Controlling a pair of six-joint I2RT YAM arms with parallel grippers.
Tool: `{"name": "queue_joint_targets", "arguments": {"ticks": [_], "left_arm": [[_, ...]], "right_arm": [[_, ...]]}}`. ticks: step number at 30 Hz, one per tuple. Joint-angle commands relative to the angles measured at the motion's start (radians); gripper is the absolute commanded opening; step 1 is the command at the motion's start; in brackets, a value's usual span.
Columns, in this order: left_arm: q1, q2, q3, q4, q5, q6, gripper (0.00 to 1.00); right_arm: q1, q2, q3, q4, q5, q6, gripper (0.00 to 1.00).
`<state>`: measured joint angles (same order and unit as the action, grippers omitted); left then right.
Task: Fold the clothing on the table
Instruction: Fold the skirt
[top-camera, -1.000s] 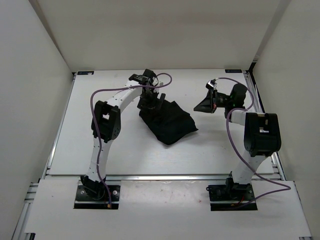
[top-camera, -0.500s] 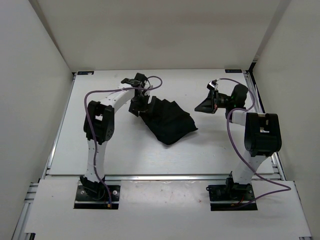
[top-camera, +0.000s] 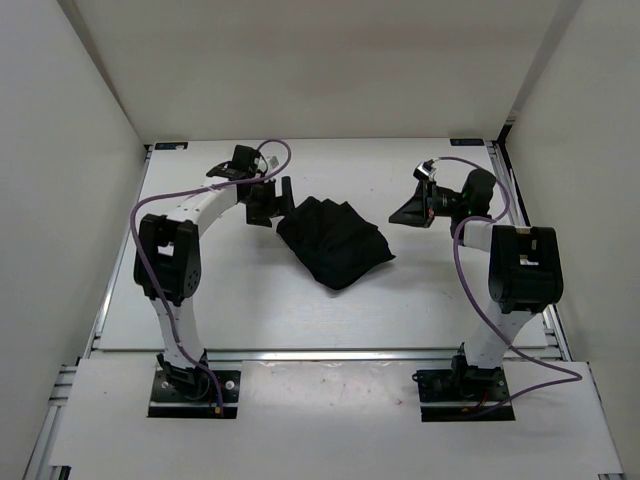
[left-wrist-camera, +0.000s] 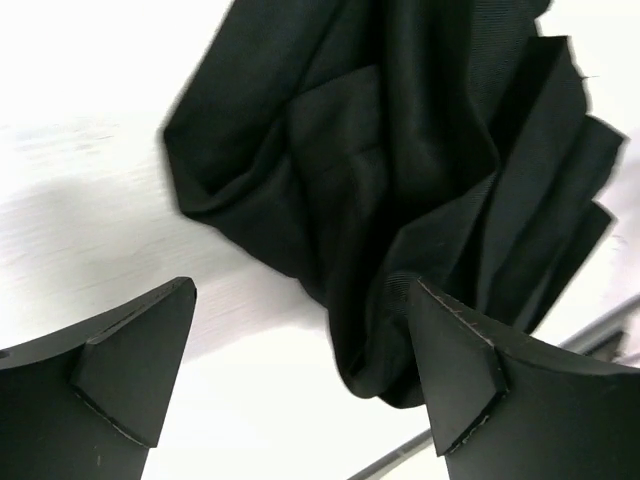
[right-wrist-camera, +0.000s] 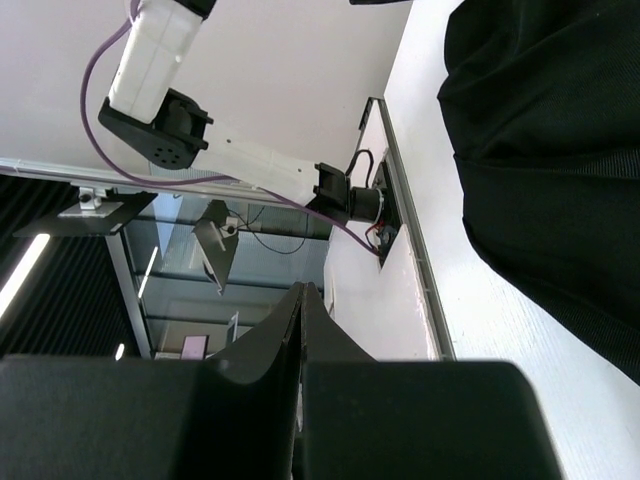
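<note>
Looking first at the white tabletop (top-camera: 250, 300), it carries only one thing, the black clothing (top-camera: 335, 243), which lies near the middle, a little toward the far side and between the two arms. The clothing is a compact bundle with several layers on top of each other. In the left wrist view its edges show as stacked pleats, not yet neat.

What has changed is on the left side. One second ago the left tool (top-camera: 277, 203) was down on the far left corner of the clothing. Now it has drawn back to the left and stands just beside that corner, apart from the cloth. Its jaws are wide and nothing is between them. The corner that it left now lies rumpled on the bundle. The right tool (top-camera: 395, 217) has not moved. It hangs to the right of the clothing, well apart from it, with its jaws pressed together and nothing held.

In my judgement this means that a fold has just been laid down and let go. The clothing is already small, so the task seems far along, though the loose pleats may still need one more fold or some pressing.

No brand, label or readable writing shows on the clothing, the arms or the tabletop.
</note>
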<state>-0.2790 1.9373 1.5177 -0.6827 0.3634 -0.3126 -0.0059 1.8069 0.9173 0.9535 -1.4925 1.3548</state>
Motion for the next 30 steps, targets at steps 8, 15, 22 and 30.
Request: {"name": "queue_joint_targets", "arguments": {"ticks": [8, 15, 22, 30], "left_arm": [[0.023, -0.127, -0.053, 0.21, 0.168, -0.148, 0.0], [0.037, -0.196, -0.074, 0.232, 0.203, -0.175, 0.83], [-0.048, -0.158, -0.074, 0.126, 0.174, -0.053, 0.99], [-0.058, -0.084, -0.079, 0.029, 0.086, 0.035, 0.82]], "right_arm": [[-0.002, -0.04, -0.024, 0.041, -0.183, -0.002, 0.0], [0.001, -0.054, -0.032, 0.038, -0.184, -0.011, 0.0], [-0.005, -0.066, -0.037, 0.037, -0.184, -0.011, 0.0], [-0.026, -0.081, -0.057, 0.036, -0.186, -0.01, 0.0]]}}
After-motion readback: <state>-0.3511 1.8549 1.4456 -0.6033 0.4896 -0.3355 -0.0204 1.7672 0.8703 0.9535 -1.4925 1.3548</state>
